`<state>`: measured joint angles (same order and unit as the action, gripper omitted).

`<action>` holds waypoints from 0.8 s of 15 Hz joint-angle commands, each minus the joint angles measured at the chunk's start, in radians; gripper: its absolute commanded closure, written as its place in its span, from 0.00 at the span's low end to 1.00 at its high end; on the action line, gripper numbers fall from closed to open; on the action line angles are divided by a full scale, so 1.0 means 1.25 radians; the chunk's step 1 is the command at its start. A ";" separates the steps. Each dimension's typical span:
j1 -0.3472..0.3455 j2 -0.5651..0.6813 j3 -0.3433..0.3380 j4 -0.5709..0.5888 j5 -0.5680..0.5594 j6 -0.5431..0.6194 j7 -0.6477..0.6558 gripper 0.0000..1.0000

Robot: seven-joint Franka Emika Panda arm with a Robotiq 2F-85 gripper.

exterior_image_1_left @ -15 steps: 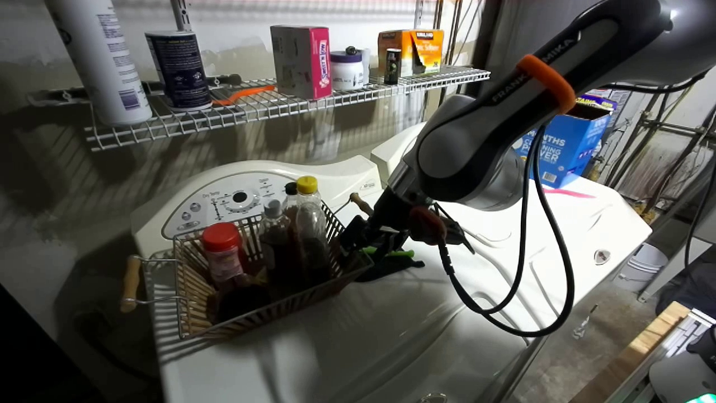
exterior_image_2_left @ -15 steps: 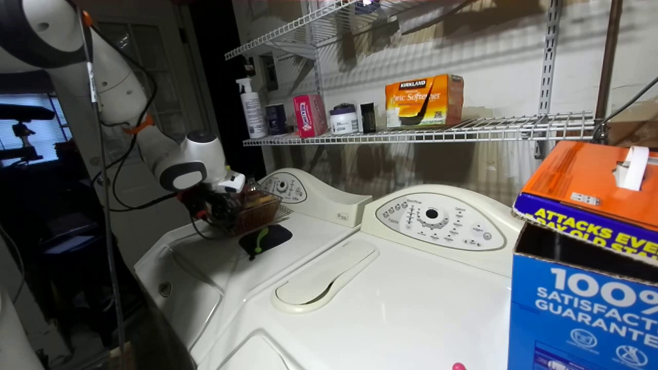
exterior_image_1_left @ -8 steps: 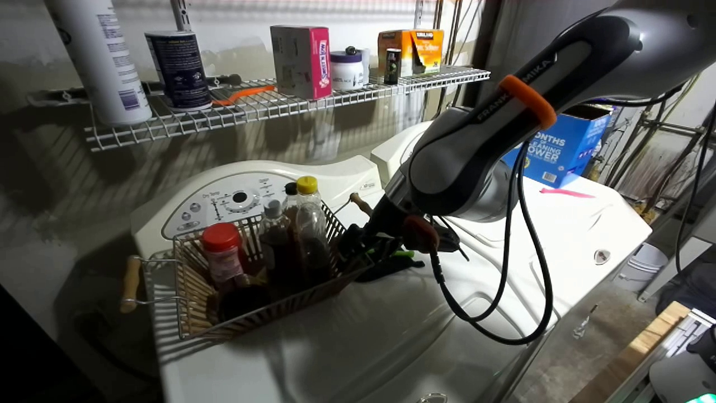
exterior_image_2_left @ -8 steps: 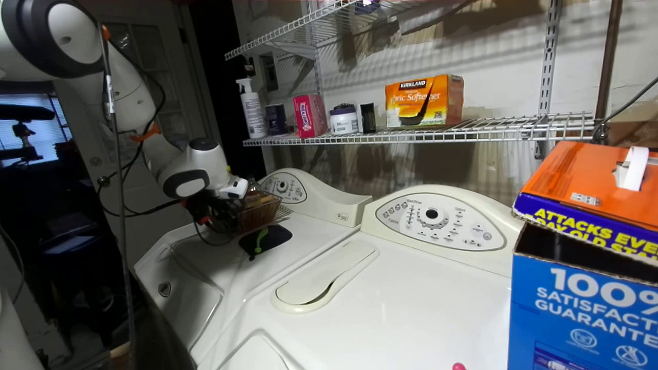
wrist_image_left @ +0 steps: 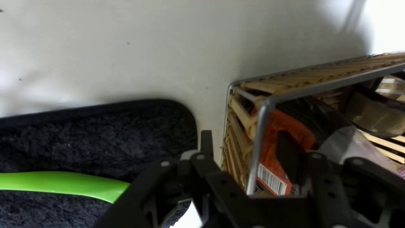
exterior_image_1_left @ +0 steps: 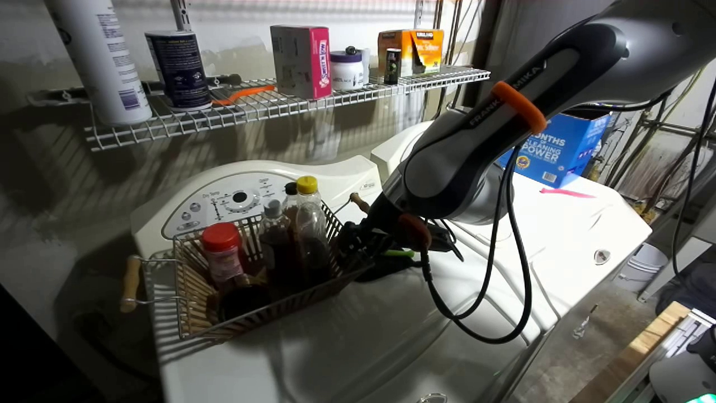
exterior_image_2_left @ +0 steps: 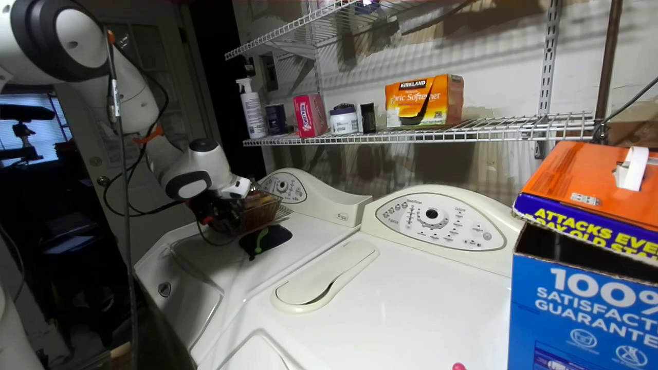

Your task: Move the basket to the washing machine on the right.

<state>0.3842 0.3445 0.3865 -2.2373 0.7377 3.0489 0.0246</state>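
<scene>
The basket stands on the bench, the white top of the dryer, in front of the control panel. The washing machine sits just beside the dryer, to the right in both exterior views. The arm reaches in from the upper right in an exterior view, and the tool is at the basket's right end there, closing, its fingers partly shut. In the wrist view one finger is outside the slatted end wall and the other on its inner side, so the wall runs between them. Whether either finger touches the wall is hard to tell in that dark corner.

In the basket stand a red-capped jar, a yellow-capped bottle and a grey-capped bottle; an orange label with a barcode shows near the end wall. A wooden handle juts out at the left end.

A black mat lies on the bench just beside the basket, apart from it, with a green strip across it. On the washing machine stands a blue box. A wire shelf above both machines holds an orange carton and a pink box.
</scene>
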 commanded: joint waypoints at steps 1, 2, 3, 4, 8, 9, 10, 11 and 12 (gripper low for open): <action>0.014 0.016 -0.002 0.019 0.008 0.019 0.030 0.69; 0.015 0.016 -0.001 0.019 0.007 0.020 0.033 0.77; 0.012 0.016 0.004 0.020 0.011 0.022 0.034 0.84; 0.012 0.014 0.004 0.016 0.011 0.024 0.036 0.92; -0.003 0.012 0.018 0.010 0.029 0.026 0.030 1.00; -0.006 0.011 0.022 0.009 0.032 0.025 0.028 0.98; -0.016 0.008 0.032 0.010 0.042 0.021 0.021 0.98; -0.026 0.006 0.043 0.010 0.054 0.021 0.014 0.98; -0.039 0.003 0.057 0.010 0.068 0.019 0.006 0.98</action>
<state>0.3770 0.3500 0.4028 -2.2380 0.7550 3.0575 0.0546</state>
